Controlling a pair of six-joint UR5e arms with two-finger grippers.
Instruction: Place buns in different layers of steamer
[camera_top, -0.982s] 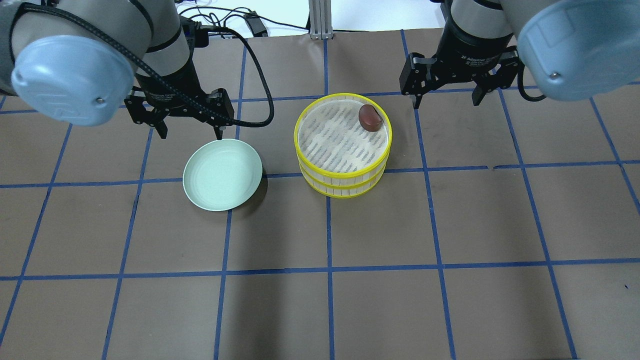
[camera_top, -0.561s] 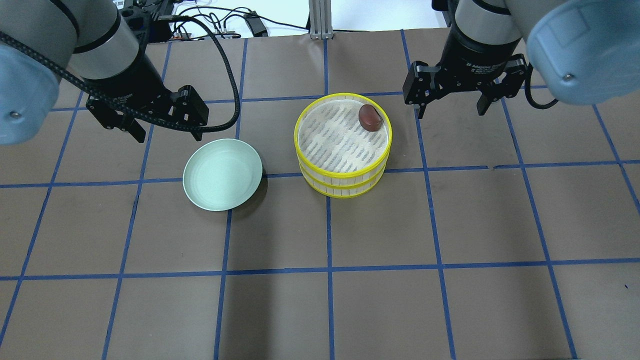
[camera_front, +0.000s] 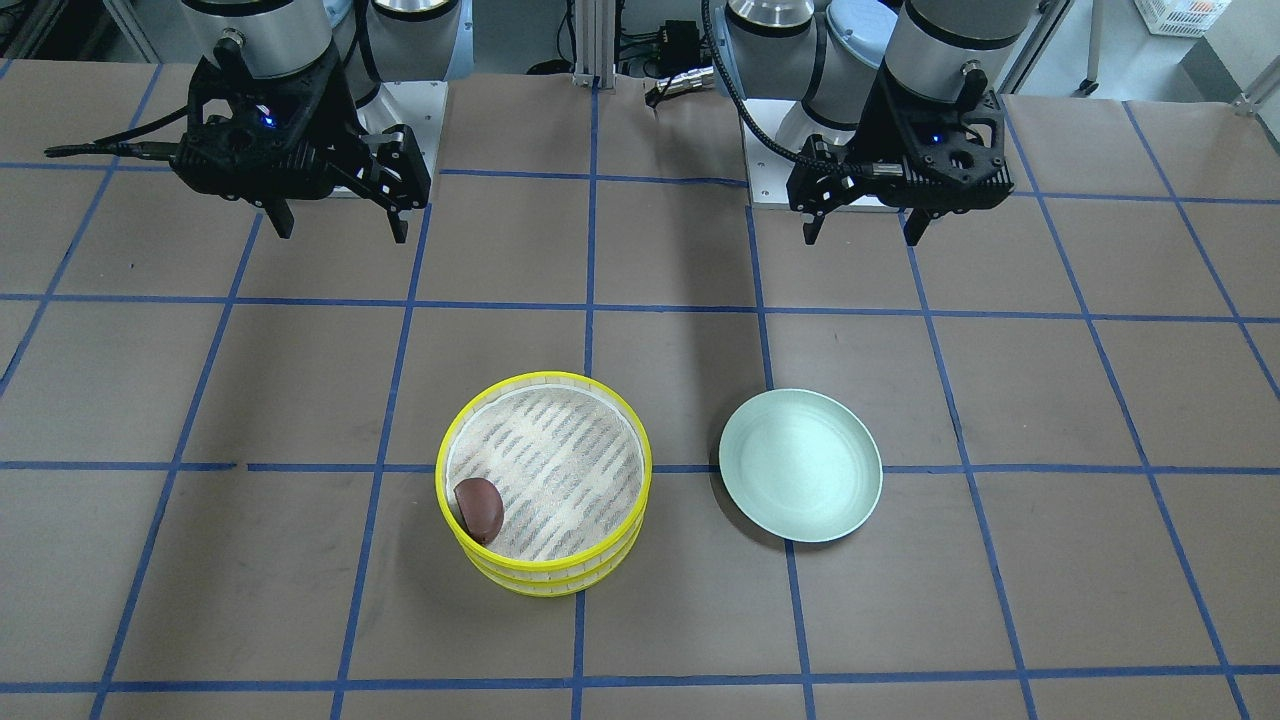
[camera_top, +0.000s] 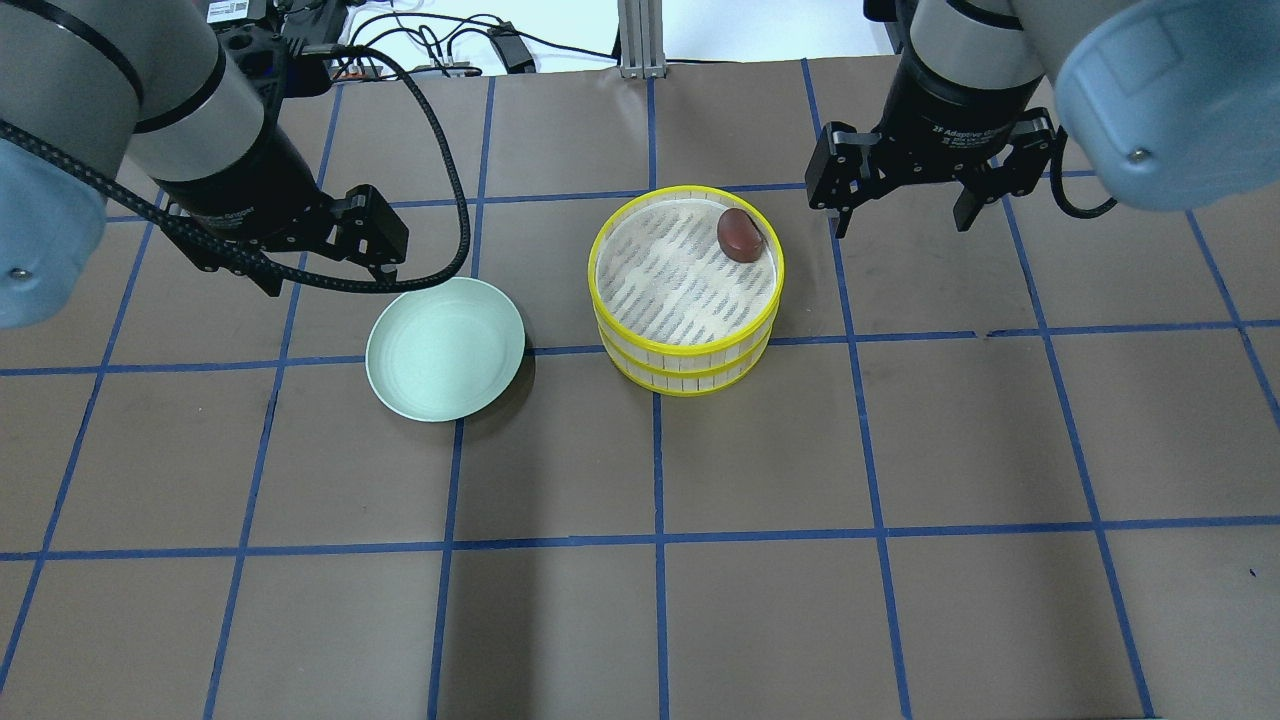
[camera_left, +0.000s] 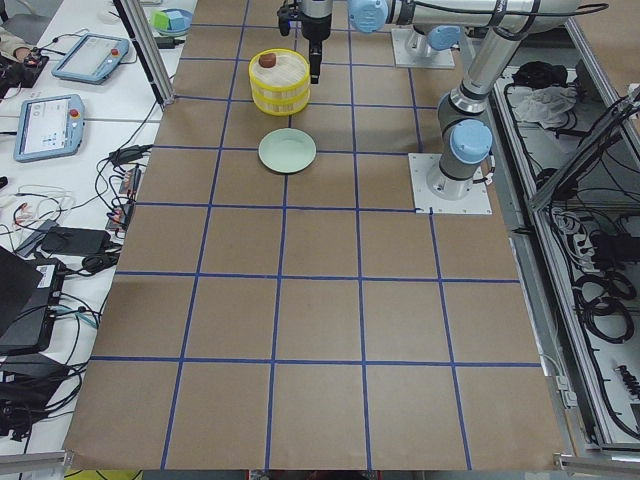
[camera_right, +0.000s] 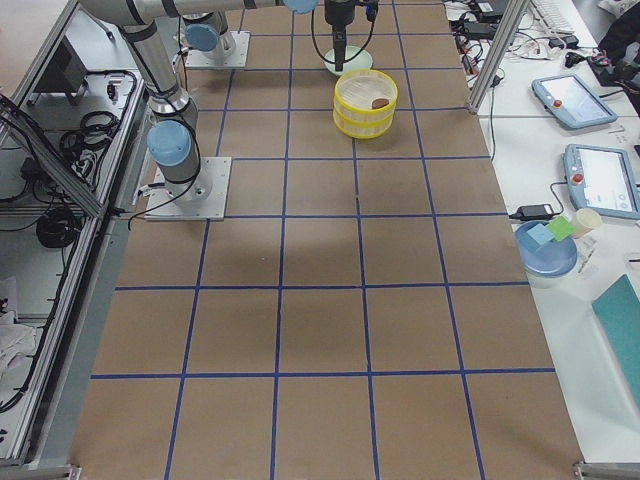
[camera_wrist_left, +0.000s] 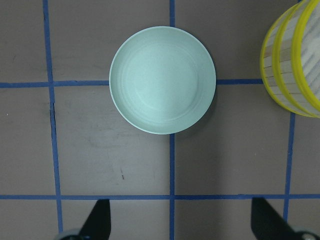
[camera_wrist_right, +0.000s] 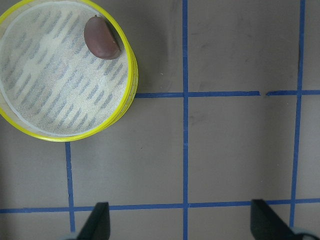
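The steamer (camera_top: 670, 275) is two yellow-rimmed trays stacked on each other in the middle of the table; it also shows in the front view (camera_front: 560, 470). The dark reddish-brown bun (camera_top: 740, 236) lies in the top tray against its rim, and shows in the front view (camera_front: 479, 508) and the right wrist view (camera_wrist_right: 102, 37). The cream-white bun is not in view. My left gripper (camera_top: 330, 275) is open and empty, behind and left of the pale green plate. My right gripper (camera_top: 900, 225) is open and empty, to the right of the steamer.
The pale green plate (camera_top: 445, 350) lies empty to the left of the steamer, a small gap between them; it also shows in the left wrist view (camera_wrist_left: 162, 80). Brown table paper with blue tape grid lines lies all around. Cables hang from the left arm.
My left gripper has moved left, away from the plate's back rim. My right gripper has shifted slightly. The bun, steamer and plate have not moved.
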